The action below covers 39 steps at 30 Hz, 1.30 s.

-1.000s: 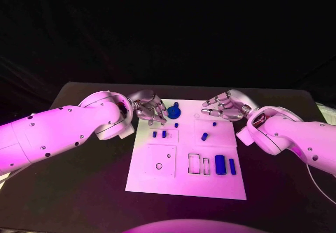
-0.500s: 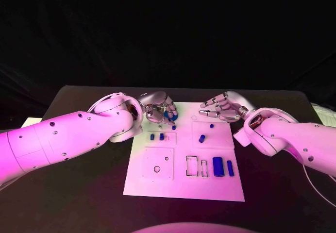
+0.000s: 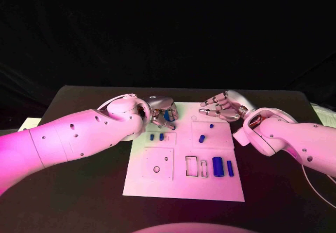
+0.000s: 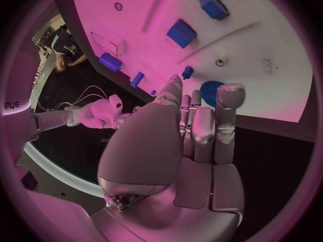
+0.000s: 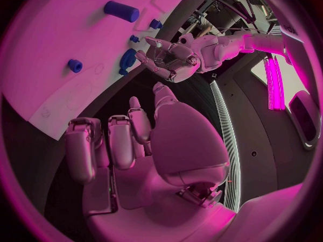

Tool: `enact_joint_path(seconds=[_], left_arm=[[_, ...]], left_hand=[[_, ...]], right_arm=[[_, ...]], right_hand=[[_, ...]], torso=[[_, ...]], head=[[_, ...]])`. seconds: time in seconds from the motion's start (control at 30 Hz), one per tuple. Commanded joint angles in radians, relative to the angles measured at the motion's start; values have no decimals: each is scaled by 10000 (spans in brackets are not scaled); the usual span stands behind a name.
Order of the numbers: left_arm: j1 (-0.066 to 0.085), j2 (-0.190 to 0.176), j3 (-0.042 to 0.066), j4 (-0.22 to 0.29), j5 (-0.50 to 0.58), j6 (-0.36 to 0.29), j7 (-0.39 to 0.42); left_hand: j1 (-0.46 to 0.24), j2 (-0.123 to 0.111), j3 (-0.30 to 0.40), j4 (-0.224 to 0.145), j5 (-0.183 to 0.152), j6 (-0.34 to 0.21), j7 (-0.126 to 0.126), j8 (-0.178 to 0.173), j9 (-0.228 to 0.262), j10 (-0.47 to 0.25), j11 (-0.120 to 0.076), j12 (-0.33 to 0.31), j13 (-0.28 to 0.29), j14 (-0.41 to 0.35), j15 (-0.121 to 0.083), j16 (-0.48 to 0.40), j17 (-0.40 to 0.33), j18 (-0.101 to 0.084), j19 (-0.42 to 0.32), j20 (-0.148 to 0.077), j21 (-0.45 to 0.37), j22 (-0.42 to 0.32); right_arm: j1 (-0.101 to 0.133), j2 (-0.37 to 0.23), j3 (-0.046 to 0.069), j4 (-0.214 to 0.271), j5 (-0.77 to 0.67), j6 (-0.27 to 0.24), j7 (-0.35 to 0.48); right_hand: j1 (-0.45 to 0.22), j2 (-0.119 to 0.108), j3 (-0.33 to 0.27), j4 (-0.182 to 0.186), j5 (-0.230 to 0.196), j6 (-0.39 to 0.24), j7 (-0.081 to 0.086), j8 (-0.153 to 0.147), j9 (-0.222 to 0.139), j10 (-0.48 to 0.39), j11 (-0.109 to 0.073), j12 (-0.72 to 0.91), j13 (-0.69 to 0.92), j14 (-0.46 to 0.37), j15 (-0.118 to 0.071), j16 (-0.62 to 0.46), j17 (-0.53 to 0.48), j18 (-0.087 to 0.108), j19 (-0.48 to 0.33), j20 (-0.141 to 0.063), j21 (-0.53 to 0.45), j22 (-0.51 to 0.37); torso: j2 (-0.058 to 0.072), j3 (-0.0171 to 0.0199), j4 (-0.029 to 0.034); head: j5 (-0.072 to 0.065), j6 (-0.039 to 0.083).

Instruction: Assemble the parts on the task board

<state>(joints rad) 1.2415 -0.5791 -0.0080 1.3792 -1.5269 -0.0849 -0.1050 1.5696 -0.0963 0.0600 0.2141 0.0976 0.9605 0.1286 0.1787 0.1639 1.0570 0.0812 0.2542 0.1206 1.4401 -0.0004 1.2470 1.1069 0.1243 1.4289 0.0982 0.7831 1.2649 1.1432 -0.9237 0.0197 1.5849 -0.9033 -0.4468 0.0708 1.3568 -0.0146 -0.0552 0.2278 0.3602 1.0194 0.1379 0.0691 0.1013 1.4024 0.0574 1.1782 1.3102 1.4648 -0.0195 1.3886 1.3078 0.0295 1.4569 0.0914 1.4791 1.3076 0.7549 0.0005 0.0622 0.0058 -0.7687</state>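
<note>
A white rectangular task board (image 3: 183, 191) is seen lying in the middle of the black counter (image 3: 84, 189), with small blue parts spread over it. Near the board's far left corner a blue gear-shaped part (image 4: 211, 93) is found, partly hidden in the head view behind the left hand (image 3: 162, 112); in the left wrist view it is seen just beyond the fingers (image 4: 228, 113) of that hand, and whether it is touched cannot be told. The left hand is held over that corner with its fingers curled down close together, nothing being visibly held in them. The right hand (image 3: 223, 108) is poised over the far right corner of the board, its fingers (image 5: 82, 150) loosely curled and apart, with nothing gripped. Two small blue block parts (image 3: 157, 137) are set side by side inside an outlined square on the left half of the board. A small blue peg (image 3: 211, 126) and a short blue cylinder (image 3: 201, 139) are placed in the outlined square on the right half. Nearer, two outlined rectangular recesses (image 3: 196, 166) are seen with nothing blue in them, and just to their right a thick blue cylinder (image 3: 218, 166) and a thin blue bar (image 3: 229, 168) are laid side by side. A square plate outline with a round hole (image 3: 156, 169) is marked on the near left part of the board.
</note>
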Motion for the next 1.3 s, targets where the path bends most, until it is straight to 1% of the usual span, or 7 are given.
enact_joint_path(seconds=[0.03, 0.07, 0.17, 0.33, 0.6, 0.8, 1.3], left_arm=[[-7, 124, -4, -127, -509, 484, 23], [-10, 155, -6, -155, -521, 505, 17], [-18, 216, -11, -206, -574, 543, -20], [-29, 312, -16, -302, -653, 616, -203], [-46, 448, -23, -418, -751, 865, -376], [-86, 536, -38, -486, -841, 1076, -538], [-191, 750, -74, -650, -981, 1326, -599]], left_hand=[[-69, -38, 123, 1, 31, 163, 24, -83, -64, 160, -22, -114, -95, 247, -24, 563, 587, -191, 256, -29, 1101, 511], [-87, -47, 162, 4, 32, 200, 20, -117, -89, 226, -36, -145, -128, 376, -40, 819, 872, -279, 394, -44, 1727, 782], [-119, -80, 247, 1, 31, 268, 15, -195, -143, 312, -47, -242, -204, 498, -53, 1087, 1133, -394, 554, -65, 2537, 1157], [-21, 0, 471, -44, 25, 438, 20, -228, -175, 459, -73, -328, -273, 587, -84, 1247, 1263, -469, 658, -90, 3105, 1427], [107, 9, 836, -122, 2, 755, -18, -249, -198, 792, -135, -411, -327, 641, -136, 1335, 1296, -526, 717, -129, 3542, 1655], [102, -31, 917, -131, 2, 776, -26, -293, -218, 827, -143, -470, -348, 643, -145, 1332, 1267, -530, 717, -140, 3586, 1689], [135, -41, 1336, -206, -7, 862, -39, -443, -284, 991, -163, -652, -405, 629, -168, 1328, 1190, -554, 708, -152, 3749, 1804]], right_arm=[[-7, 24, 1, 3, -82, -79, 54], [-7, 27, 1, 2, -80, -69, 53], [-7, 33, 1, -1, -76, -44, 48], [-7, 45, 1, -2, -73, -11, 41], [-7, 60, 1, -4, -73, 45, 32], [-7, 69, 1, -8, -73, 69, 32], [-7, 104, 1, -19, -73, 108, 36]], right_hand=[[16, 92, -71, -14, 35, 10, 7, -10, 11, -48, -55, -33, 291, 574, -4, -26, 591, 115, -66, 1, -43, 1139], [16, 92, -71, -14, 35, 10, 7, -10, 11, -48, -55, -33, 291, 574, -4, -26, 591, 115, -66, 1, -43, 1139], [14, 94, -78, -10, 63, 9, 7, -10, 11, -52, -56, -40, 286, 575, -4, -25, 593, 116, -68, 1, -46, 1136], [14, 94, -78, -10, 63, 9, 7, -10, 11, -52, -56, -40, 286, 575, -4, -25, 593, 116, -68, 1, -46, 1136], [13, 98, -81, -8, 86, 11, 6, -8, 11, -44, -56, -21, 296, 576, -4, -21, 599, 115, -66, 1, -45, 1138], [14, 99, -81, -8, 91, 12, 6, -8, 11, -44, -57, -21, 296, 576, -4, -22, 598, 115, -66, 1, -45, 1138], [18, 106, -82, -8, 110, 19, 4, -3, 13, -39, -58, -12, 300, 578, -5, -19, 603, 116, -67, 1, -47, 1137]], torso=[[17, -7, -18], [17, -4, -13], [18, -4, -4], [4, 0, -1], [4, 0, -11], [12, -4, -3], [5, 3, -8]], head=[[14, -14], [11, -18], [6, -19], [7, -31], [-2, -48], [44, -7], [32, -58]])
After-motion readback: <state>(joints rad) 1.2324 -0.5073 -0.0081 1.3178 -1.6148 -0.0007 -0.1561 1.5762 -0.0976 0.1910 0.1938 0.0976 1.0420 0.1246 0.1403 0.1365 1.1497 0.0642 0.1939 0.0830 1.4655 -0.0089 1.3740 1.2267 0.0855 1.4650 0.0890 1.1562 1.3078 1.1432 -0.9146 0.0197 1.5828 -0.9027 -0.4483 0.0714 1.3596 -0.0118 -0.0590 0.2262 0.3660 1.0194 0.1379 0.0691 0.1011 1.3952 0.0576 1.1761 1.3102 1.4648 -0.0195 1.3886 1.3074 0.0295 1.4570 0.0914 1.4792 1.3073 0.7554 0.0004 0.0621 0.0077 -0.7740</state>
